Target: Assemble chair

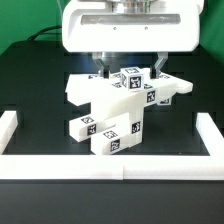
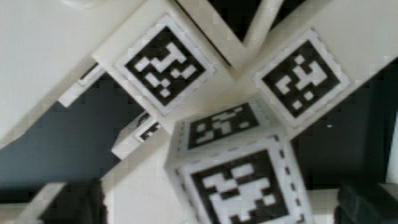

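Observation:
The chair [image 1: 112, 108] stands partly joined in the middle of the black table, a cluster of white blocks with square black-and-white tags. Its topmost tagged block [image 1: 131, 79] rises between the fingers of my gripper [image 1: 128, 66], which hangs straight down from the white hand above. In the wrist view that block [image 2: 240, 180] fills the space between the dark fingers [image 2: 31, 205], with a gap on each side. The gripper is open and holds nothing. Beyond the block I see two tagged braces [image 2: 169, 65] meeting in a V.
A white rail [image 1: 110, 166] edges the table at the front, with side arms running back along the table at the exterior view's left [image 1: 8, 125] and right [image 1: 211, 130]. A short tagged piece [image 1: 84, 125] lies low against the chair on the exterior view's left.

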